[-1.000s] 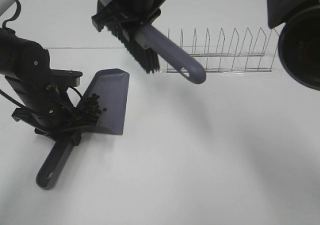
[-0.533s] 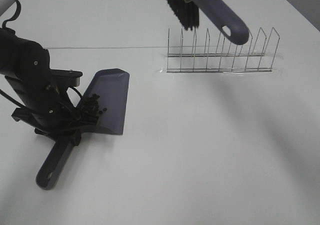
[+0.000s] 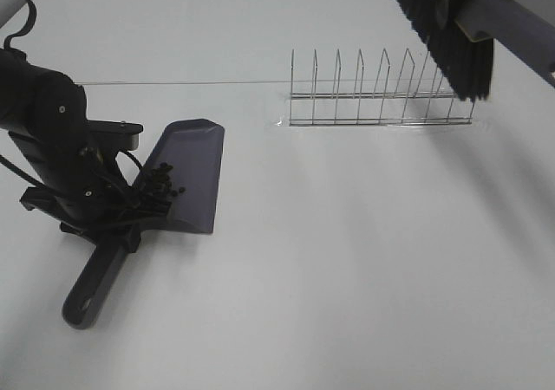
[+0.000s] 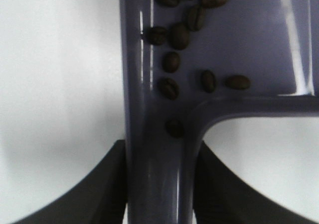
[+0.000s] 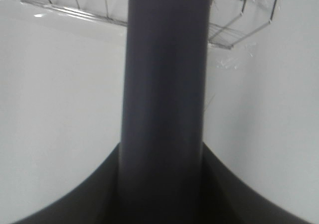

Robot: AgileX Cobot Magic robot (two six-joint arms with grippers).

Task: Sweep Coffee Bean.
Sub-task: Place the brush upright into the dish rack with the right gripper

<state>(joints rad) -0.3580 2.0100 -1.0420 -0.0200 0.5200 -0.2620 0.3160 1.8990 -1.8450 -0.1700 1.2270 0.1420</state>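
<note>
On the left half of your white counter, the grey-purple plastic dustpan lies flat with its handle toward the near edge. The dark coffee beans sit in it at the handle end. Toward the far right corner stands the wire dish rack, and the black-bristled brush hangs above its right end.

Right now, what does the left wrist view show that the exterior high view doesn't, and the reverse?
Only the left wrist: single beans told apart, one at the root of the dustpan handle, with the left gripper fingers either side of that handle. Only the exterior high: the brush, raised near the rack at its right end, and the dustpan whole. Both: beans lying in the dustpan, its handle in the left gripper.
</note>
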